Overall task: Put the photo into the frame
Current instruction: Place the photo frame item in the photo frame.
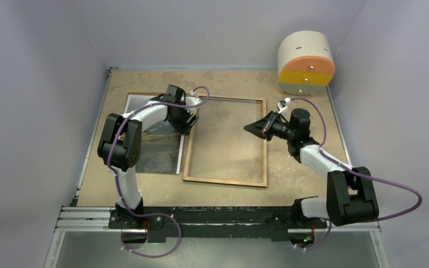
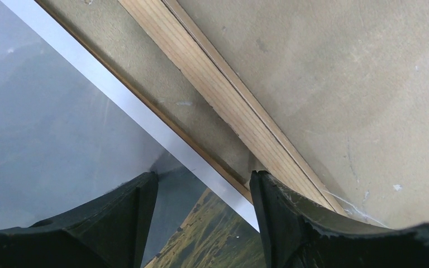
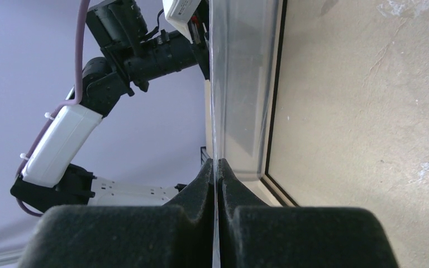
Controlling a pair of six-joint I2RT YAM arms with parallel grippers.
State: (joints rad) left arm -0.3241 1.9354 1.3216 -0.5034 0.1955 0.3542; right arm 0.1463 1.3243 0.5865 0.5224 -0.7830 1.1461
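Observation:
The photo, a misty mountain print with a white border, lies face up at the left. It fills the left of the left wrist view. The frame lies beside it, wood-brown side up, and its rail crosses the left wrist view. My left gripper is open and low over the photo's right edge. One finger is over the print and the other is at the frame's rail. My right gripper is shut on the edge of a thin clear pane, held inside the frame's right side.
A brown backing board lies under the photo, with its edge showing at the far side. A round beige, orange and yellow container stands at the back right corner. Grey walls close in the table on three sides.

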